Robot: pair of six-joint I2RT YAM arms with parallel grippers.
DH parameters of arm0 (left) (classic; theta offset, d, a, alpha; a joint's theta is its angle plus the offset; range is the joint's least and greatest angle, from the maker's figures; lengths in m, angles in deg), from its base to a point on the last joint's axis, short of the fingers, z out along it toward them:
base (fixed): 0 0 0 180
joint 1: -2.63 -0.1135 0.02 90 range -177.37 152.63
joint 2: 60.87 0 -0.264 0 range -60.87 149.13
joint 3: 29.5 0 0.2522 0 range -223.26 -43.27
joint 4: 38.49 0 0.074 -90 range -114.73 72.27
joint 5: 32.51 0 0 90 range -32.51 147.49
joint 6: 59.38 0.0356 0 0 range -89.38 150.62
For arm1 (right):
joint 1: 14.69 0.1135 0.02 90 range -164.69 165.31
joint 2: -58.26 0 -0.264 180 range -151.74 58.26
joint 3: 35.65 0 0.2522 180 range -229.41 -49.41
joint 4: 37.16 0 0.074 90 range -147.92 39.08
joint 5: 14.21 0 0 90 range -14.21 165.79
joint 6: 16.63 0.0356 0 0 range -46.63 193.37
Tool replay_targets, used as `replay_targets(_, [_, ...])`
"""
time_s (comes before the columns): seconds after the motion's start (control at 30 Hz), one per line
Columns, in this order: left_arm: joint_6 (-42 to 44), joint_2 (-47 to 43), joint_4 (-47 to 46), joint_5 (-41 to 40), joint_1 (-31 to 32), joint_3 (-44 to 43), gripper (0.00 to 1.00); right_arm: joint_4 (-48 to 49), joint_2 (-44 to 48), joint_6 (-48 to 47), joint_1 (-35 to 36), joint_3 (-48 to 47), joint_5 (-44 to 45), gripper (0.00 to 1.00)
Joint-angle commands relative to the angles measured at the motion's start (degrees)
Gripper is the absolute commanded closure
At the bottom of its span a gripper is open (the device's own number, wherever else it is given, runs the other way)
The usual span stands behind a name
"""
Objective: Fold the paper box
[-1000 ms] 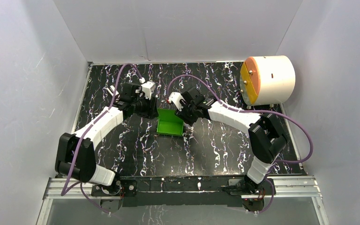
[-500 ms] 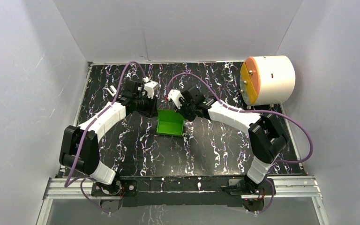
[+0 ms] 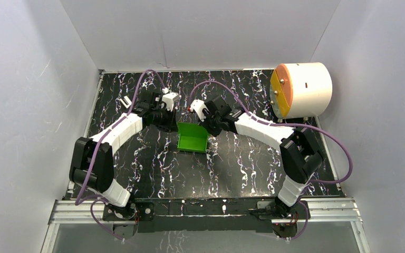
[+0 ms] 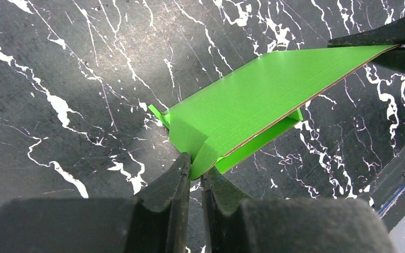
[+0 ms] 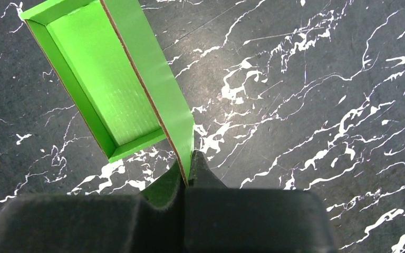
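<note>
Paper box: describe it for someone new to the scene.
On the black marbled table, look to the middle. The paper box lies there, its raised flap pinched by the right end effector, the left end effector still slightly open at its corner. It alone is bright green, unlike the white cylinder.

Site: a robot test cell in a lab, as seen on my feeds.
- Plain white panel walls (image 3: 31,79) box in a black marbled bench (image 3: 137,158).
- An aluminium rail (image 3: 337,208) at the near edge carries my left arm (image 3: 120,133) and right arm (image 3: 258,130).
- Purple cables (image 3: 209,84) loop loose.
- A white cylinder fixture (image 3: 308,87) sits in the far corner.
</note>
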Motion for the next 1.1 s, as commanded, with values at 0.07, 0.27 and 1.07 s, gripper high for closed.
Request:
replay_targets(0.07, [-5.92,-1.53,-2.8,4.25,0.11,-0.16,0.92,0.22,1.13,5.62,-0.03,-4.36,-0.88,1.0])
replay_targets(0.27, [-12.24,-2.37,-7.36,4.0,0.21,2.0,0.94,-0.2,-0.24,10.58,1.39,-6.12,-0.14,1.0])
replay_targets(1.07, [1.75,0.13,-4.9,-1.33,0.34,-0.12,0.81,-1.97,-2.85,4.47,2.86,-7.03,2.05,1.0])
